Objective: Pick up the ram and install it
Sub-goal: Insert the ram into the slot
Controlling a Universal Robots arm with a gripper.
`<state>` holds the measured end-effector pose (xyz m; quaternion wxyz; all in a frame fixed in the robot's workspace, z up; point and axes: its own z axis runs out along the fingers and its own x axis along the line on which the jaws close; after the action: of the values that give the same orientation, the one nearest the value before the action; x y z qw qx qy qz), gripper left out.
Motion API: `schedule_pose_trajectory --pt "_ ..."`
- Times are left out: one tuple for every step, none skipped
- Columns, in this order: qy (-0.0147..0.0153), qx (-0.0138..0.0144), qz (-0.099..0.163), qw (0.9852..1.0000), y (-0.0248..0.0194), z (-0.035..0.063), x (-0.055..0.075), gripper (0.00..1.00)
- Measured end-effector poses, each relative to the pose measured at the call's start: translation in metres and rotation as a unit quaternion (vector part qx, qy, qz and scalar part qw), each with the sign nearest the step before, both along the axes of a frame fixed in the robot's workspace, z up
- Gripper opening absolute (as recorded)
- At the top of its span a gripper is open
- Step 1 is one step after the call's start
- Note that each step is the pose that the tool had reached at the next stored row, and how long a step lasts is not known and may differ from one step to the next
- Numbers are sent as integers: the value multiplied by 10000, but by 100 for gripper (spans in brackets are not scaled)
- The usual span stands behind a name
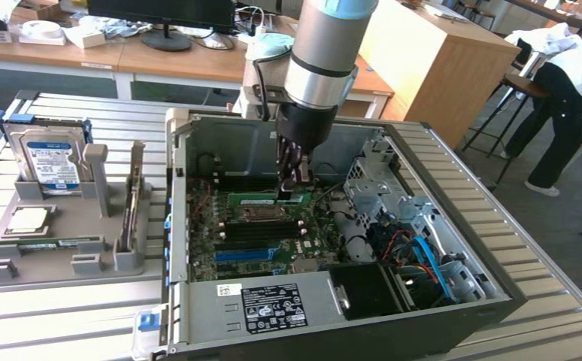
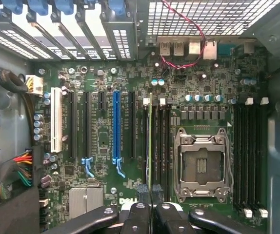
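Observation:
The ram (image 1: pixel 255 199) is a thin green stick held low over the motherboard (image 1: pixel 233 259) inside the open computer case (image 1: pixel 441 301). My gripper (image 1: pixel 291 193) reaches straight down into the case and is shut on the stick nearer its middle. In the wrist view the ram (image 2: pixel 150 146) is seen edge-on, lined up with the dark memory slots beside the CPU socket (image 2: pixel 201 163), and my gripper (image 2: pixel 150 199) is pinched on it. I cannot tell whether the stick is seated in the slot or just above it.
More memory slots (image 2: pixel 250 156) lie beyond the socket, and a bright blue slot (image 2: pixel 115 126) is on the stick's other side. A grey holder (image 1: pixel 60 252) with a hard drive (image 1: pixel 50 162) stands at the exterior view's left. A person (image 1: pixel 572 90) bends over at the far right.

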<state>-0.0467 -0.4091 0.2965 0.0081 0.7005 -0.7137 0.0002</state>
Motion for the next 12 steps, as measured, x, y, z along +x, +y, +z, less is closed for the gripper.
schedule_pose_trajectory --pt "0 0 0 10000 0 -13 0 11" --pt "0 0 0 10000 0 -21 0 11" --pt "0 0 0 10000 0 -22 0 11" --pt "0 0 0 10000 0 -22 0 11" --pt "0 -1 0 10000 0 -22 0 11" --pt "0 0 -1 10000 0 -22 0 11" --pt "0 0 -2 10000 0 -22 8 11" --pt "0 0 -1 10000 0 -23 28 11" --pt "-1 0 0 10000 0 -23 49 11" --pt "0 0 1 10000 0 -23 67 11" --pt "0 0 2 10000 0 -22 75 11" --pt "0 0 1 10000 0 -22 75 11"
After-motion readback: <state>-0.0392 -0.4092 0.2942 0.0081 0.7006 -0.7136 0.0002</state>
